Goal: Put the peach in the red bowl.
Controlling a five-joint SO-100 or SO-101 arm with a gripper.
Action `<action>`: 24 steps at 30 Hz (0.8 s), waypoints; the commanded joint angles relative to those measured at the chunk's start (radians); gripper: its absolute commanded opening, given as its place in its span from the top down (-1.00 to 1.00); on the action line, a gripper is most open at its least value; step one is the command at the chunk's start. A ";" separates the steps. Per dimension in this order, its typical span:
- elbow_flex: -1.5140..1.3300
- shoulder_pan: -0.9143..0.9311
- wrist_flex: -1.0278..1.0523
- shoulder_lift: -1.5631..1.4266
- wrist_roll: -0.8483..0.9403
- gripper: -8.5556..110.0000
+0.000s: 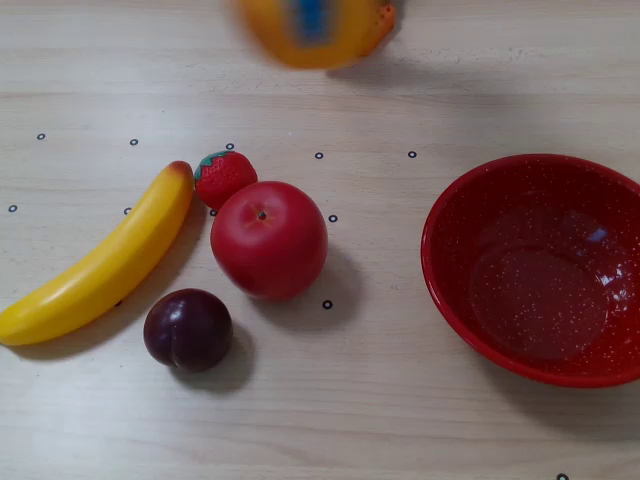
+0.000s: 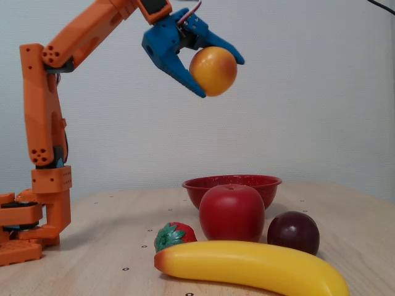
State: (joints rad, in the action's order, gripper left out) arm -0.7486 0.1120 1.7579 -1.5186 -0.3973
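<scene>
In the fixed view, the blue gripper (image 2: 217,69) clamps the peach (image 2: 213,70) high up. The red bowl (image 2: 232,184) sits far below it. The overhead view shows the peach (image 1: 300,38) only as a blur.

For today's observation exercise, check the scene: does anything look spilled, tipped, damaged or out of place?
Nothing stands out. The gripper holds the peach high above the table. The red bowl sits upright and empty. The banana, strawberry, apple and plum lie intact on the wood.

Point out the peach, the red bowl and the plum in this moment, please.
peach (image 2: 213,71), fixed view: front of the fruit, held in the hand.
red bowl (image 1: 455,205), overhead view: left inner wall near the rim.
plum (image 1: 187,329), overhead view: top of the dark fruit.
</scene>
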 commanded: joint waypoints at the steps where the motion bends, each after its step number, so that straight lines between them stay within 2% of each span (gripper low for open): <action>1: 0.104 0.115 -0.038 -0.009 0.084 0.85; 7: 0.232 0.275 -0.006 0.210 0.189 0.85; 17: 0.305 0.368 0.064 0.558 0.160 0.84; 19: 0.308 0.376 0.087 0.615 0.115 0.32; 20: 0.308 0.380 0.095 0.637 0.084 0.17; 21: 0.313 0.382 0.103 0.653 0.067 0.07; 24: 0.313 0.379 0.104 0.673 0.044 -0.01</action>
State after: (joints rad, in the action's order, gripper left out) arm -0.5369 0.4679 1.7856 -0.7823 -0.3206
